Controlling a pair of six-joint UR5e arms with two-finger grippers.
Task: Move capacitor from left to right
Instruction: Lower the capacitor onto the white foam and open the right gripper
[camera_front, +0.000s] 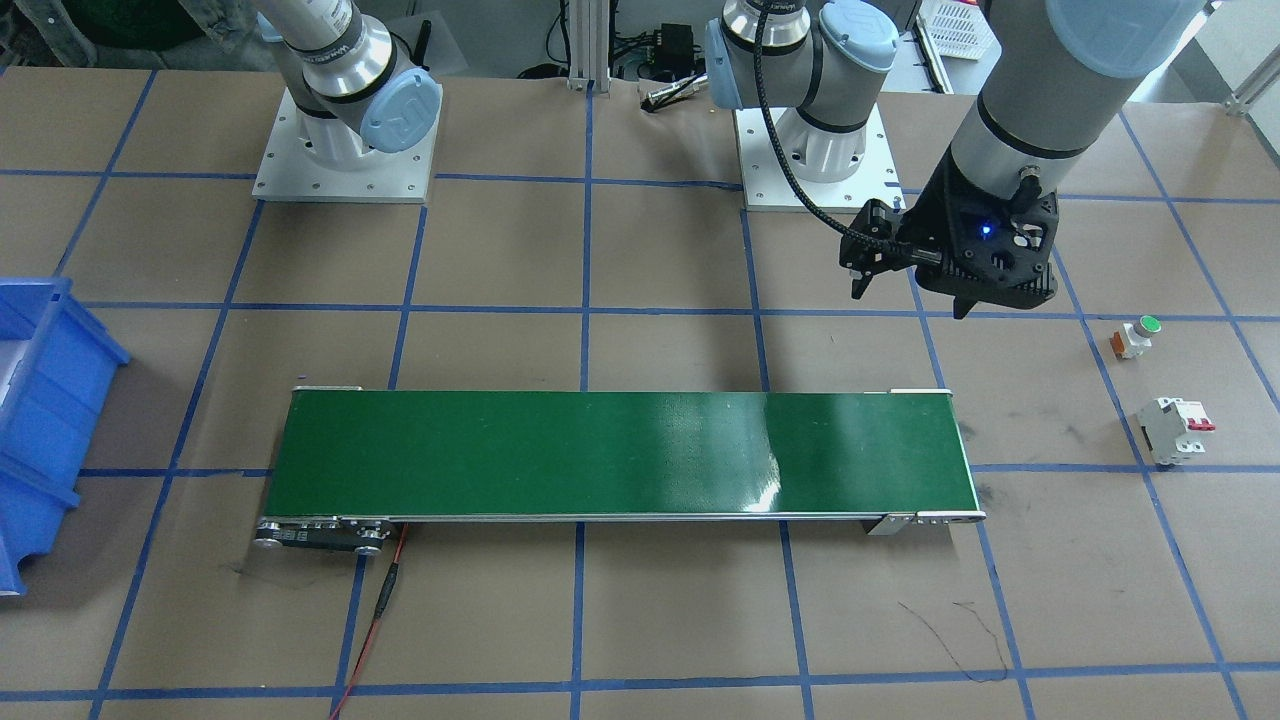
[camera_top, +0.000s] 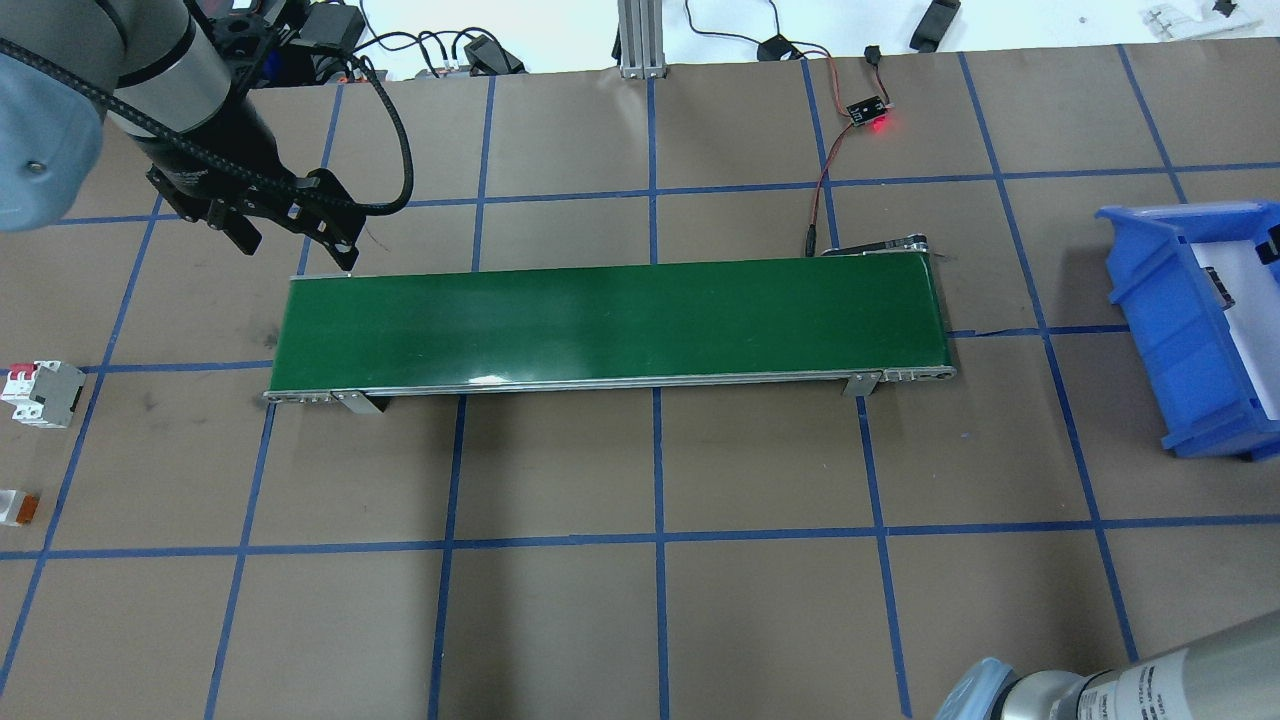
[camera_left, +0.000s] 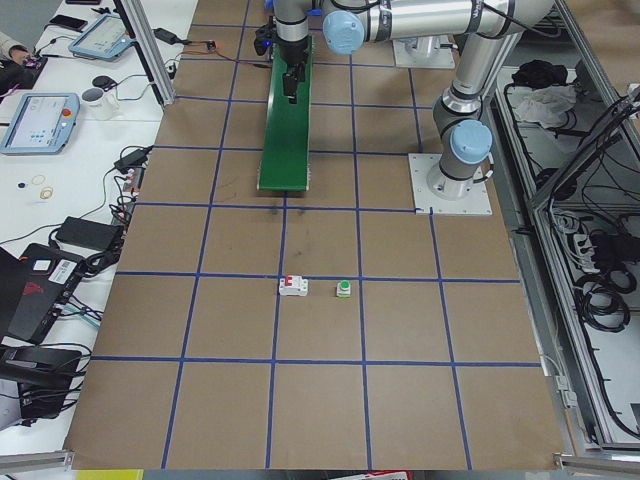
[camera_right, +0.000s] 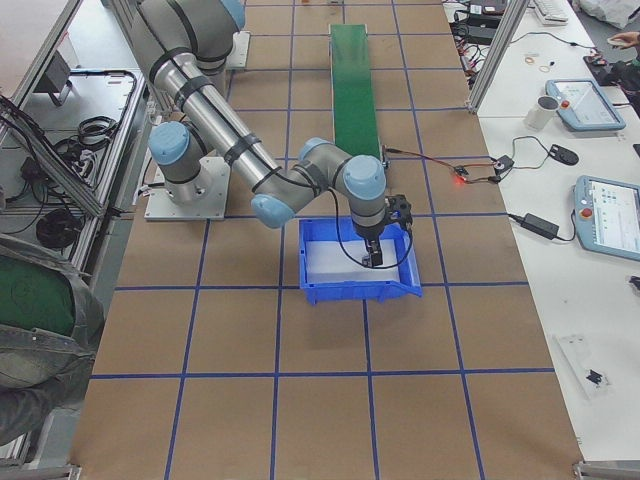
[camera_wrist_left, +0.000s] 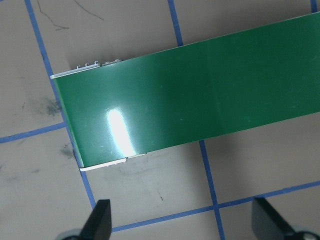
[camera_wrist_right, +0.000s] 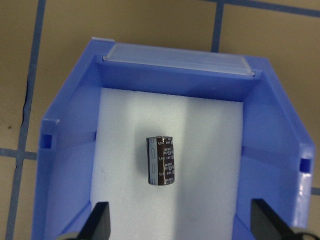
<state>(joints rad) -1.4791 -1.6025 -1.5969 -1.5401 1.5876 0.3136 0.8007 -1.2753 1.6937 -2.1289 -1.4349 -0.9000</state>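
Note:
The capacitor (camera_wrist_right: 161, 161), a small dark cylinder with pale markings, lies on its side on the white liner inside the blue bin (camera_wrist_right: 270, 125). My right gripper (camera_wrist_right: 182, 225) hovers open above it, its fingertips wide apart at the bottom of the right wrist view with nothing between them. The exterior right view shows the same gripper (camera_right: 372, 255) hanging over the bin (camera_right: 350, 290). Over bare table beside one end of the green conveyor belt (camera_wrist_left: 200, 100), my left gripper (camera_wrist_left: 182, 225) also stands open and empty, and it shows from overhead too (camera_top: 295, 245).
The conveyor belt (camera_top: 600, 320) runs across the table's middle with nothing on it. A white breaker with red switches (camera_front: 1178, 428) and a white button with a green cap (camera_front: 1135, 335) sit on the table at my left. A red-lit board with wires (camera_top: 868, 110) lies beyond the belt.

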